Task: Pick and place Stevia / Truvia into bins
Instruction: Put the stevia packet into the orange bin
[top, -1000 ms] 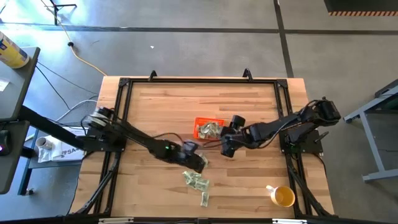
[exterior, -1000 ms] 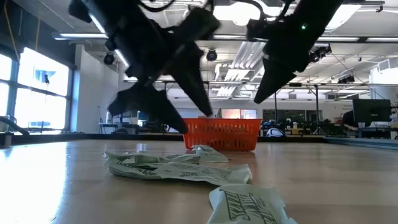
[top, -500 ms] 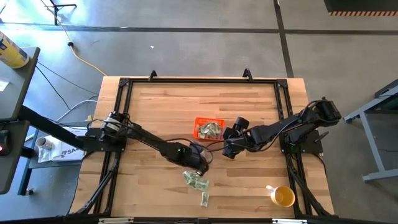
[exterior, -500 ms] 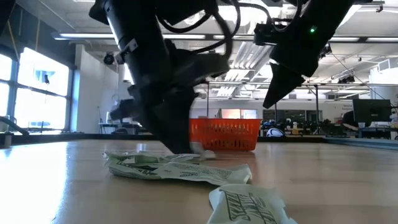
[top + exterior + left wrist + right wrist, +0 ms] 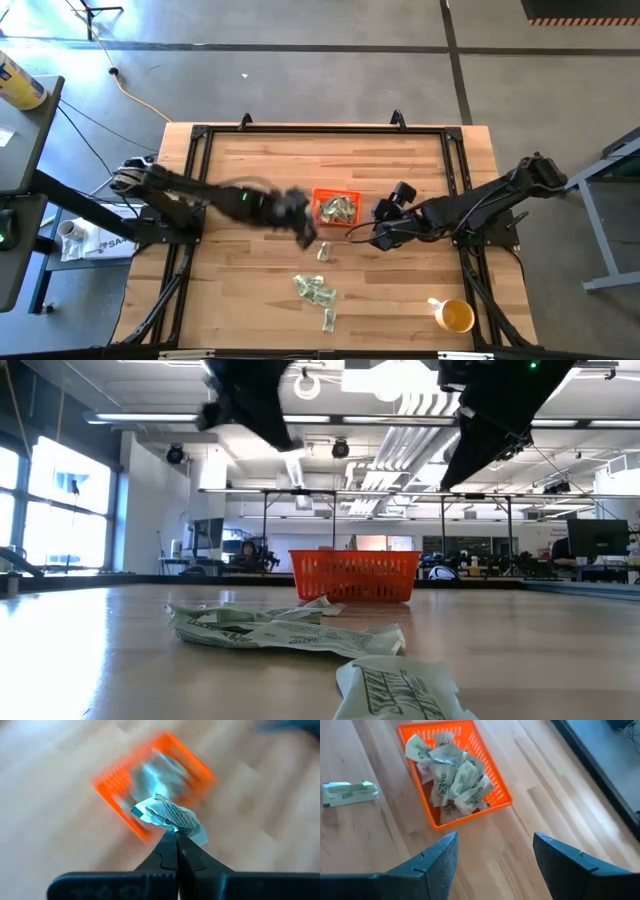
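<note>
Wooden table (image 5: 260, 160); packets' (image 5: 290, 630) green print unreadable, orange bin (image 5: 322, 197).

Grey concrete floor (image 5: 300, 70) surrounds the wooden table (image 5: 260, 150); ceiling strip lights (image 5: 400, 455) and bright windows (image 5: 60, 510) beyond.

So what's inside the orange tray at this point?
The orange tray holds a loose heap of green and white packets, crumpled and overlapping. The heap covers most of the tray floor, so packets buried underneath cannot be counted.
</note>
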Robot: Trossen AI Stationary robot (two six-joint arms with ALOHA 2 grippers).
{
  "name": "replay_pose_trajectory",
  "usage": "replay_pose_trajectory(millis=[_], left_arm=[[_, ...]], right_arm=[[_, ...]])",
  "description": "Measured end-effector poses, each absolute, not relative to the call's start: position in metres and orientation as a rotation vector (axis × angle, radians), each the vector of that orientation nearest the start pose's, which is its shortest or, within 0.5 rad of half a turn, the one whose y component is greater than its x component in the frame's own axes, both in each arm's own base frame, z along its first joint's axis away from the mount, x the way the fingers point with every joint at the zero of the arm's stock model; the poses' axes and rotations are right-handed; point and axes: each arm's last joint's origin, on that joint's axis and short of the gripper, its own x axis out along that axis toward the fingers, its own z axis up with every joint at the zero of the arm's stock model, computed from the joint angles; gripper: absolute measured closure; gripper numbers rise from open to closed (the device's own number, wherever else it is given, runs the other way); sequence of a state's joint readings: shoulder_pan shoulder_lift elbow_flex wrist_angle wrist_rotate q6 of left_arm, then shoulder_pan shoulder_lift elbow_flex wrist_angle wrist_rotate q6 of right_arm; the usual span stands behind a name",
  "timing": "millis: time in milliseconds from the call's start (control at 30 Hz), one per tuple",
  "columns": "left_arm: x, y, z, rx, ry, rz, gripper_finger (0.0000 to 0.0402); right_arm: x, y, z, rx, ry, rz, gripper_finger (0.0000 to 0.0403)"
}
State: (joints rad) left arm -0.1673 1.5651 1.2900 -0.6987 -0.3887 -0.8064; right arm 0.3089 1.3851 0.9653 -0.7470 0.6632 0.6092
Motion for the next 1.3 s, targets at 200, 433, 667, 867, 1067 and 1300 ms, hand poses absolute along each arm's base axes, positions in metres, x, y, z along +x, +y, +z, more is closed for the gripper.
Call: replay_pose_trajectory(millis=[200,433,667,867,1067,1300], left_arm=[[0.361,0.028,0.248,-0.541,0.794,0.380,0.0352],[0.362,0.040,0.216,-0.661,0.992,0.371,0.0179],[0.301,-0.038,0.274,-0.547,0.983,0.457,0.0110],[0.238,-0.096,0.251,-0.740,0.995,0.593,0.0135],[0.202,-0.141,0.234,-0.931,0.829,0.611,0.0177],[0.185,-0.161,0.231,-0.953,0.778,0.621,0.0206]], right_arm=[[0.251,0.058,0.233,0.037,0.903,-0.581,0.0153],[0.251,0.072,0.222,0.087,0.970,-0.538,0.0153],[0.275,0.110,0.213,-0.045,0.894,-0.158,0.0153],[0.332,0.119,0.169,-0.305,0.822,0.177,0.0153],[0.390,0.105,0.154,-0.337,0.888,0.256,0.0153],[0.424,0.056,0.132,-0.160,1.135,0.233,0.0154]])
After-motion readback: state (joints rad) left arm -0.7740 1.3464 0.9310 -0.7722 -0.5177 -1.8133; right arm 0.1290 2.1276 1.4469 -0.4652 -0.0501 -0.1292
